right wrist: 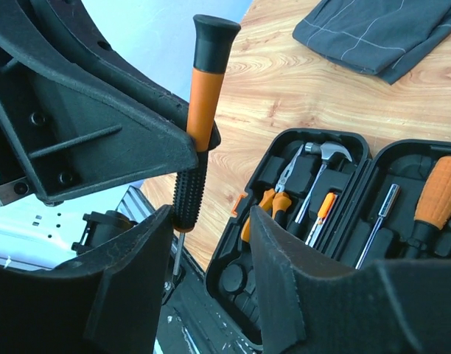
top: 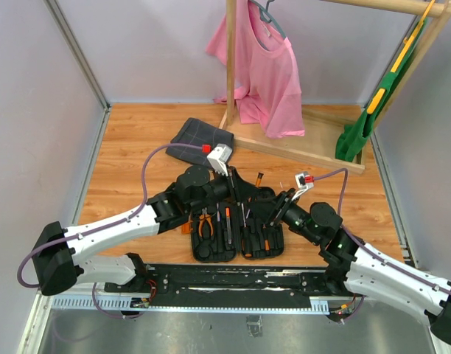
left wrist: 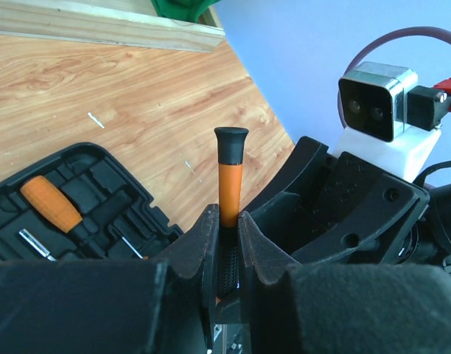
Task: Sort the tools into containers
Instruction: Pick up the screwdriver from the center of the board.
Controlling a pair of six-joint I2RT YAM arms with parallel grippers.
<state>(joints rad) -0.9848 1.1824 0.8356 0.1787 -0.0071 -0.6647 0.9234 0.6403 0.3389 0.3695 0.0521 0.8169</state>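
Screwdriver (left wrist: 231, 177): one, held upright above the counter (right wrist: 284, 88). The left pincer (left wrist: 227, 221) clamps it mid-handle and leaves the ribbed black grip free, likely for a handover. The right pincer (right wrist: 211, 221) stands wide about that grip and holds nothing. One open case (right wrist: 229, 284) lies below, with one pliers (right wrist: 273, 200), one hammer (right wrist: 329, 151), a few small drivers (right wrist: 323, 206) and one fat orange handle (right wrist: 439, 192).

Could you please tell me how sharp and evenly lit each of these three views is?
Top external view: evenly lit, sharp, soft shadows, wide-angle lean at the edges. Left wrist view: the screwdriver is crisp, the left gripper's fingers blur up close. Right wrist view: the tool case is sharp, the right gripper's fingers dark and soft, a washed-out bright patch at lower left.
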